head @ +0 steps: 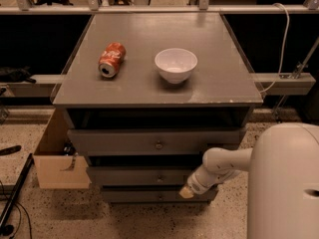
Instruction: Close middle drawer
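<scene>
The grey cabinet (pixel 234 91) has three drawers in its front. The middle drawer (pixel 129 176) is the second one, a flat grey front with a small dark centre knob (pixel 159 179). It stands a little further out than the lowest drawer (pixel 144 195) and less far out than the uppermost drawer (pixel 124 142). My gripper (pixel 187 192) is at the end of the white arm (pixel 224 163), at the right end of the middle drawer's front near its lower edge.
A red soda can (pixel 111 59) lies on its side and a white bowl (pixel 175 65) stands on the cabinet top. An open cardboard box (pixel 56 163) sits on the floor at the left. Cables (pixel 15 198) lie at the lower left. My white body (pixel 284 183) fills the lower right.
</scene>
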`<control>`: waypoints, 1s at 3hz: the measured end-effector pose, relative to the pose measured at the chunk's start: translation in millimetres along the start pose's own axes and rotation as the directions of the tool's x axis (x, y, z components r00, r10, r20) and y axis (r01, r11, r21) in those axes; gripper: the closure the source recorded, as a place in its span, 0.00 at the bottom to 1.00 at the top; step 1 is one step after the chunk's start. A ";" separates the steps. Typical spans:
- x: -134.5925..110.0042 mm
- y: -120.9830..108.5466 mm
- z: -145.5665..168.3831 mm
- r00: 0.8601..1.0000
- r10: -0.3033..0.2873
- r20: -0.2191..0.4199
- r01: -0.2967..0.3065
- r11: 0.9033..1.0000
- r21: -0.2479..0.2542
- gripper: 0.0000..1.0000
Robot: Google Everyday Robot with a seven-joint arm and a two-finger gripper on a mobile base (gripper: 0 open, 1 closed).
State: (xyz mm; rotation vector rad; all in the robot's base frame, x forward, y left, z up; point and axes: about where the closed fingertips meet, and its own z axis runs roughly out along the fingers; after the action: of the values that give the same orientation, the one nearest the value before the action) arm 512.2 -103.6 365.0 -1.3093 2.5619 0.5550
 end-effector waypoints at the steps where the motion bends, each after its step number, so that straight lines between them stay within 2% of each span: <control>1: 0.0 0.0 0.0 1.000 0.000 0.000 0.000 1.000 0.000 0.58; 2: 0.0 0.0 0.0 1.000 0.000 0.000 0.000 1.000 0.000 0.35; 3: 0.0 0.1 0.1 1.000 0.000 0.000 0.000 1.000 0.000 0.04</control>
State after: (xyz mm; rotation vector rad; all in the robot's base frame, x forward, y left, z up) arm 512.1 -103.6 364.9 -1.3094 2.5619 0.5552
